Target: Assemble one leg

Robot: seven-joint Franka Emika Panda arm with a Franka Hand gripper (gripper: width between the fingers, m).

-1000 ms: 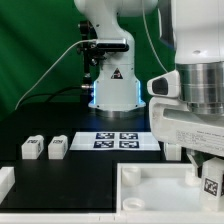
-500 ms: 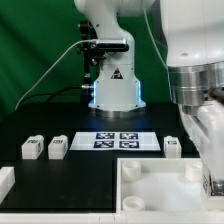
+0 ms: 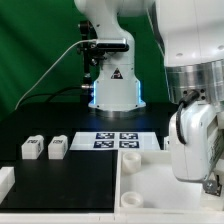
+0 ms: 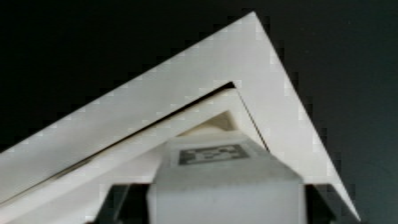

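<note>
My gripper [image 3: 209, 184] hangs low at the exterior view's right, over the right side of the large white tray [image 3: 150, 187]. It is shut on a leg [image 4: 222, 185], a small white post with a black-and-white tag, held between the two dark fingers [image 4: 128, 198]. In the wrist view the leg sits just short of a pointed corner of the tray [image 4: 107, 135]. I cannot tell whether the leg touches the tray. Two more legs [image 3: 32, 148] [image 3: 57, 147] lie side by side on the black table at the left.
The marker board [image 3: 118, 140] lies flat behind the tray, in front of the robot's base [image 3: 112, 90]. Another white part [image 3: 5, 181] shows at the lower left edge. My arm's bulk hides the table at the right.
My wrist has turned in place over the tray's right side, still holding the leg. It now hides most of a leg that lay behind the tray at the right.
</note>
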